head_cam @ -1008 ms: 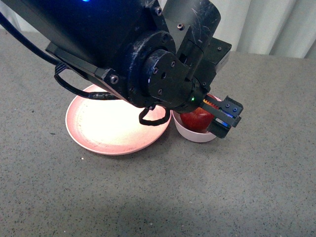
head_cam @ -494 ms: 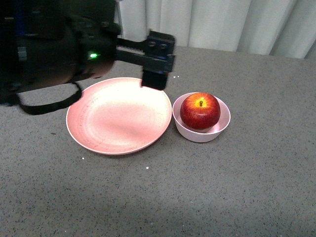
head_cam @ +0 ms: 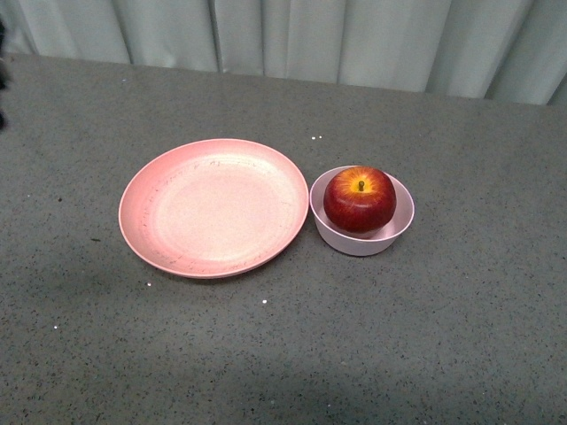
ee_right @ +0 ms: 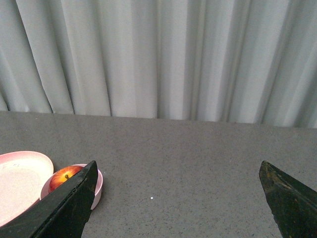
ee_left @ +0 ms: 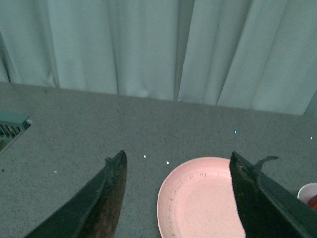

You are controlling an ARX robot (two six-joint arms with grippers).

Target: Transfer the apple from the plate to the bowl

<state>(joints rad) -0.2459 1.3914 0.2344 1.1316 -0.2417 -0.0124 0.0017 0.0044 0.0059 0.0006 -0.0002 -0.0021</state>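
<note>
The dark-red apple point(head_cam: 359, 199) rests stem-up inside the small pale pink bowl point(head_cam: 398, 232), which touches the right side of the wide salmon-pink plate point(head_cam: 213, 206). Nothing lies on the plate. Only a blurred bit of my left arm shows at the left edge of the front view. In the left wrist view my left gripper point(ee_left: 178, 163) is open, raised over the table with the plate point(ee_left: 198, 198) between its fingers and a sliver of the bowl point(ee_left: 306, 190) at the edge. The right wrist view has my right gripper point(ee_right: 179, 171) open and empty, with the apple point(ee_right: 63, 175), bowl point(ee_right: 98, 184) and plate point(ee_right: 20, 173) off to one side.
The grey speckled tabletop point(head_cam: 425, 336) stretches around the dishes. Pale pleated curtains point(head_cam: 337, 40) hang along the table's far edge. A greenish vented object point(ee_left: 11, 125) sits at the border of the left wrist view.
The left arm, which hung over the bowl and then over the plate, has pulled almost out of the front view to the left. The apple stays in the bowl.
</note>
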